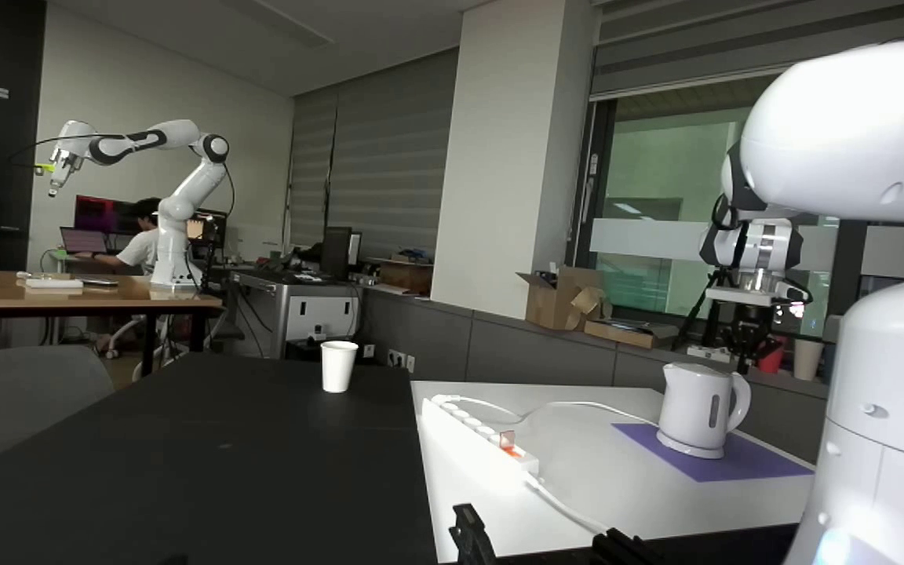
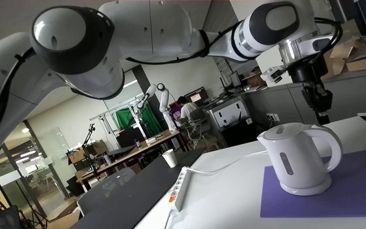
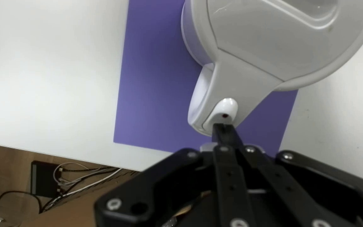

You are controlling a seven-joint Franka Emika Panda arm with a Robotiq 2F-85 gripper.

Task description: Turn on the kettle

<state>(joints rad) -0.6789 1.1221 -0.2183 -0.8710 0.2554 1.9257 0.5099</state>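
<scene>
Glossy white kettle [image 2: 300, 159], looped handle [image 2: 335, 146]

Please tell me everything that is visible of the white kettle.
The kettle is white, glossy and plastic-looking, with a spout, closed lid, narrow grey window and loop handle. On the handle's top sits a switch with a red dot. The kettle stands upright on a purple sheet, a white cord leading toward it. The shut gripper is very near the switch; contact cannot be told.
</scene>
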